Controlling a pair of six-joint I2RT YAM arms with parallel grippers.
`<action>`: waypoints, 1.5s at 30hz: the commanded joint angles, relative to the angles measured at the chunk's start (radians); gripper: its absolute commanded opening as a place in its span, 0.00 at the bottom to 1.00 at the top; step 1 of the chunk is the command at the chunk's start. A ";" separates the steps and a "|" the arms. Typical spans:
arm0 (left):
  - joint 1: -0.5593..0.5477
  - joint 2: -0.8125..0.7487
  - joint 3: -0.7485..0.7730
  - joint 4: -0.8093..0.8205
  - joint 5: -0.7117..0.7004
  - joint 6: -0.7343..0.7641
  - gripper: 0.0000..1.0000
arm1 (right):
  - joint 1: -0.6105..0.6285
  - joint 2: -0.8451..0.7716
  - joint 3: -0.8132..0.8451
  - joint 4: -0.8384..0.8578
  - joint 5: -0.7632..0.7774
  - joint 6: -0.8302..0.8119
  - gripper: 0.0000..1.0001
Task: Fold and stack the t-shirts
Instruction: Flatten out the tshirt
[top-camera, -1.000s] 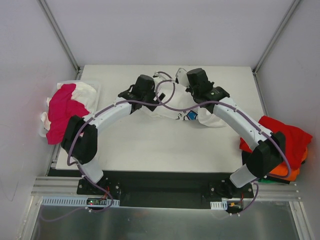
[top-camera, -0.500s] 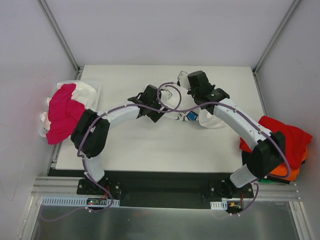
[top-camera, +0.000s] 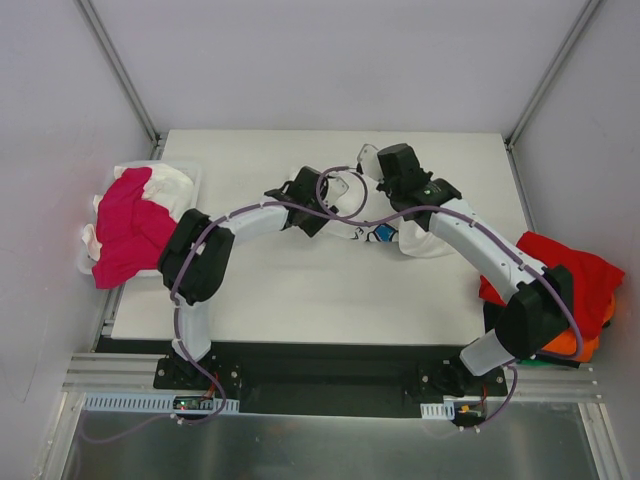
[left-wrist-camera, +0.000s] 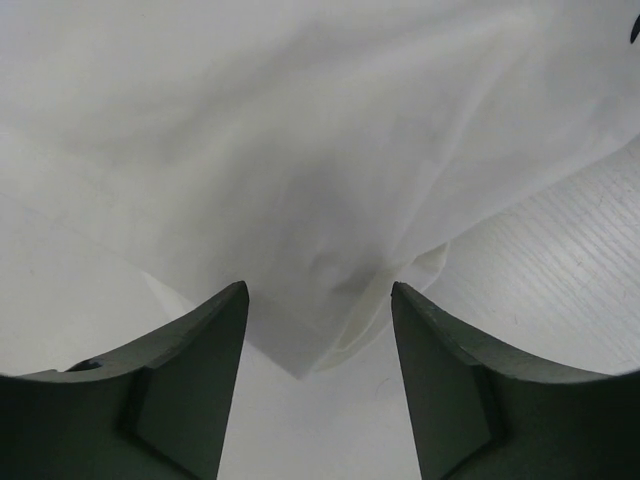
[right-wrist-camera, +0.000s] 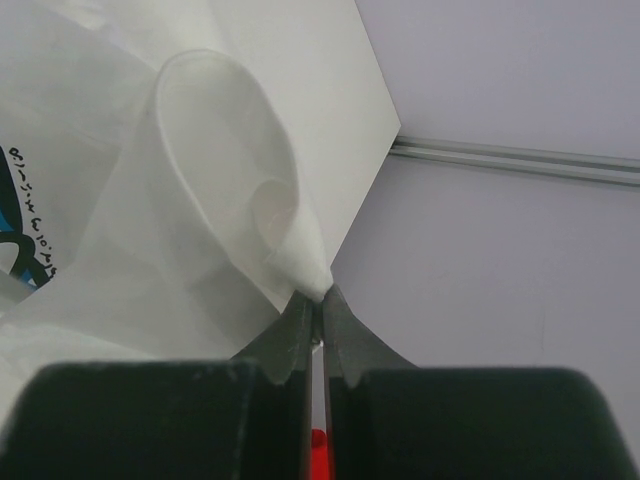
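Flat white rectangular tabletop (top-camera: 300, 300) fills centre of top view; faint wood grain on it in left wrist view (left-wrist-camera: 560, 290). Pale grey back wall panel (top-camera: 330, 60) behind far edge. Matching grey side panels left (top-camera: 50, 120) and right (top-camera: 600, 150). Slanted aluminium corner struts (top-camera: 118, 70) (top-camera: 555, 70) where panels meet. Aluminium strut between wall panels beyond table corner in right wrist view. Black mounting strip (top-camera: 330, 365) at near table edge. Silver extrusion rail (top-camera: 110, 372) beside it. Brushed metal sheet (top-camera: 330, 440) lowest in view. Light even, diffuse; shadows soft.
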 joint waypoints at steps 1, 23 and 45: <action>0.028 0.011 0.043 0.017 -0.015 0.011 0.56 | -0.008 -0.055 -0.010 0.025 0.003 0.018 0.01; 0.067 0.017 0.022 0.017 0.047 -0.027 0.39 | -0.006 -0.069 -0.008 0.020 0.009 0.021 0.01; 0.064 0.035 0.037 -0.086 0.062 -0.097 0.31 | -0.006 -0.094 -0.019 0.017 0.011 0.027 0.01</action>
